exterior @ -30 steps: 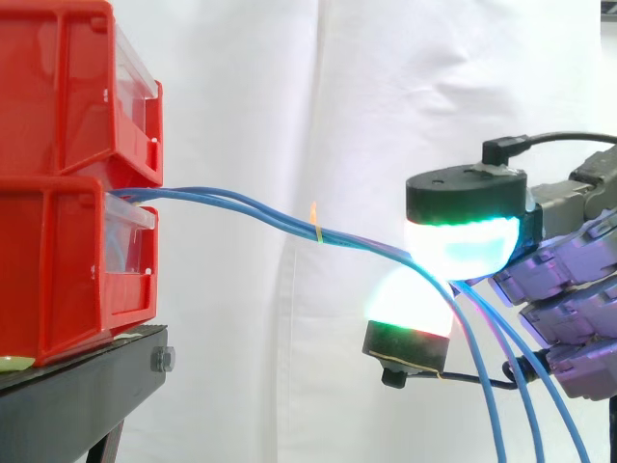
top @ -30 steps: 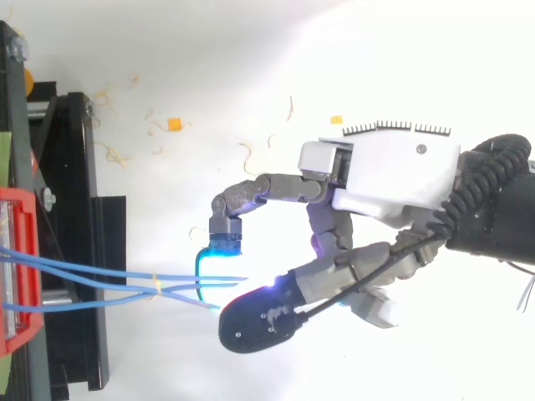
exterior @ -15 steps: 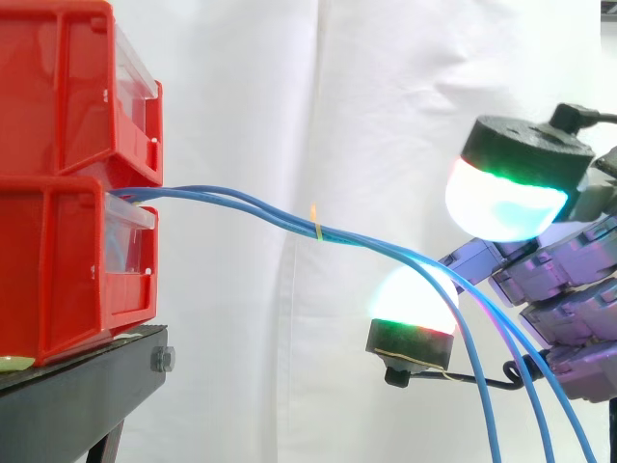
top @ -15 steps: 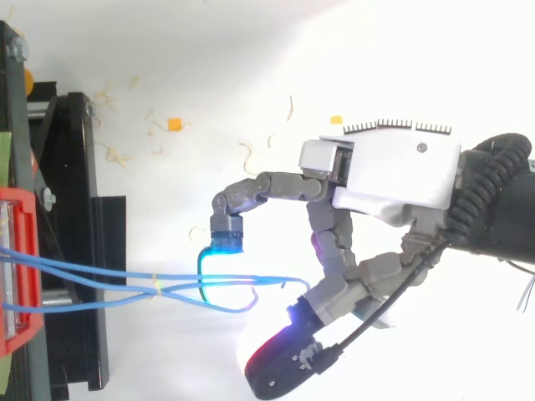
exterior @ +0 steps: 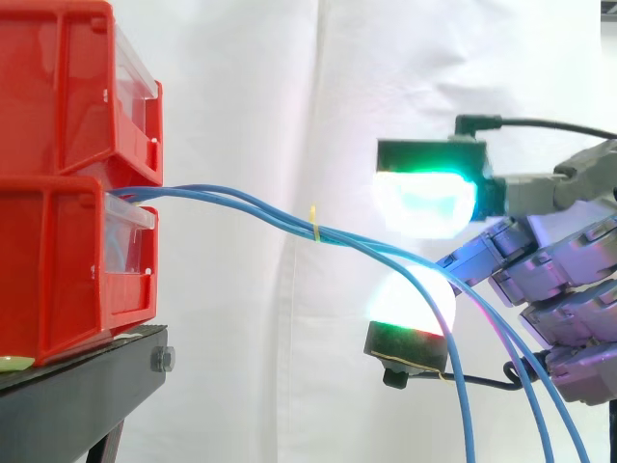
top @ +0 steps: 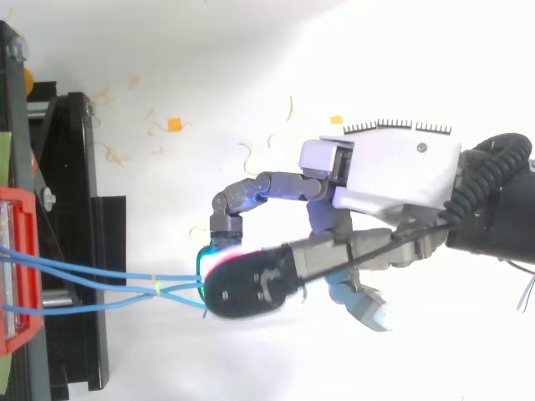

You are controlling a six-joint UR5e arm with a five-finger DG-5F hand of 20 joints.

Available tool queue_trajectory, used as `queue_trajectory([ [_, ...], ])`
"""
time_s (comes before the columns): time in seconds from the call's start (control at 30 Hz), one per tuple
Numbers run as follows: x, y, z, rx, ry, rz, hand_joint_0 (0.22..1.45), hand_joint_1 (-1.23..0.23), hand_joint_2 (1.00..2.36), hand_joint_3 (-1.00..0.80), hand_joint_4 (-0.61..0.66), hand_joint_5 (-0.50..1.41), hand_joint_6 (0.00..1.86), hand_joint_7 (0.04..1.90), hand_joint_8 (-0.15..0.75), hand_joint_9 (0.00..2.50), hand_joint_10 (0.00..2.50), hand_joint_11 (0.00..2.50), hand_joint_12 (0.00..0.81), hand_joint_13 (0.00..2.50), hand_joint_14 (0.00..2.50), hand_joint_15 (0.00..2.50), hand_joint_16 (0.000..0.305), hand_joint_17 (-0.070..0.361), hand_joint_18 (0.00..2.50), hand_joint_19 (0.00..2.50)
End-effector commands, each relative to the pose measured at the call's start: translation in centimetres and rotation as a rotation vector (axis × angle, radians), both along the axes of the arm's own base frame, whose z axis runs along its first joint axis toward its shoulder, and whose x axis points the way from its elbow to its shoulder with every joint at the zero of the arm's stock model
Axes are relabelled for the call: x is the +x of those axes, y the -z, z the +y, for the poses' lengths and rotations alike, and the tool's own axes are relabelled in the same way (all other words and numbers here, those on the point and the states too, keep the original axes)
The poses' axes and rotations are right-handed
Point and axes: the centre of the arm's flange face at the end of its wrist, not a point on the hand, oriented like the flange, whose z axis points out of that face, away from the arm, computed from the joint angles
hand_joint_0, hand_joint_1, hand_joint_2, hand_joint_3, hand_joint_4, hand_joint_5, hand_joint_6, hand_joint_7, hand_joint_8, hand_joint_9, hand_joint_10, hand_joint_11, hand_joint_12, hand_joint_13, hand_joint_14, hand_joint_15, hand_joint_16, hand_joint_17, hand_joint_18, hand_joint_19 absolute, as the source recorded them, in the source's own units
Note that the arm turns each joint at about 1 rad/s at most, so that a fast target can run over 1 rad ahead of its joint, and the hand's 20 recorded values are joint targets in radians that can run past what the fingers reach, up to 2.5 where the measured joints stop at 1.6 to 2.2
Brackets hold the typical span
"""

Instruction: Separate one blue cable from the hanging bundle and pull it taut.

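Several blue cables (exterior: 241, 203) leave the lower red bin (exterior: 48, 270) and run right, held together by a yellow tie (exterior: 313, 227), then sag down past my hand (exterior: 569, 289). They pass through the gap between two glowing pads: the thumb pad (exterior: 424, 203) hovers just above them and a finger pad (exterior: 413, 301) sits below. A little space shows between the thumb pad and the cables, so nothing is clamped. In the top view the dark thumb (top: 247, 284) lies across the cables (top: 100, 276), right of the tie (top: 156, 286). The cables stay together and slack.
Two red bins, the upper one (exterior: 58, 96) on the lower, stand on a black stand (exterior: 87, 376) at the left. A white curtain hangs behind. Small scraps and an orange bit (top: 174, 124) lie on the white floor in the top view.
The thumb, swung up and away half a second ago, has come back down and further left, over the cables and above the lower finger pad. The cables have barely shifted.
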Motion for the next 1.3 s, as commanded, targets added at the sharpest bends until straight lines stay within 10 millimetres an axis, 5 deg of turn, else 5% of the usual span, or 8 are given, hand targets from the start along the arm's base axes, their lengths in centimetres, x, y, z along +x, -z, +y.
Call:
queue_trajectory([
  [0.0,0.00,0.00,0.00,0.000,0.000,0.000,0.72,-0.64,1.01,-0.41,0.09,0.14,0.50,1.20,0.167,2.16,0.03,0.76,0.321,1.87,0.03,1.20,0.046,0.103,1.38,0.96],
  [0.33,0.00,0.00,0.00,0.000,0.000,0.000,0.72,-0.77,1.02,-0.17,0.06,0.14,0.50,1.20,0.198,2.17,0.03,0.80,0.324,1.87,0.03,1.21,0.045,0.101,1.39,0.96],
  [0.57,-0.01,-0.01,-0.08,-0.003,0.007,-0.001,0.66,-0.99,1.02,-0.26,0.13,0.13,0.50,1.23,0.226,2.10,0.03,0.80,0.324,1.83,0.03,1.21,0.048,0.109,1.36,0.96],
  [0.7,-0.03,-0.03,-0.18,-0.006,0.017,-0.001,0.49,-0.79,1.00,-0.50,0.16,0.13,0.50,1.21,0.219,2.11,0.03,0.76,0.346,1.84,0.03,1.19,0.057,0.128,1.39,0.93],
  [0.93,-0.07,-0.06,-0.40,-0.041,0.030,0.003,0.55,-0.30,1.00,-0.50,0.11,0.13,0.50,1.19,0.154,2.16,0.03,0.72,0.314,1.85,0.03,1.20,0.050,0.114,1.35,0.97],
  [1.1,-0.11,-0.11,-0.68,-0.065,0.052,0.003,0.71,-0.59,1.00,-0.47,0.12,0.14,0.50,1.19,0.138,2.18,0.03,0.76,0.313,1.86,0.03,1.19,0.045,0.101,1.35,0.98],
  [1.27,-0.11,-0.11,-0.69,-0.067,0.053,0.003,0.74,-0.68,1.01,-0.30,0.10,0.14,0.50,1.19,0.159,2.18,0.03,0.80,0.321,1.87,0.03,1.20,0.045,0.100,1.37,0.98],
])
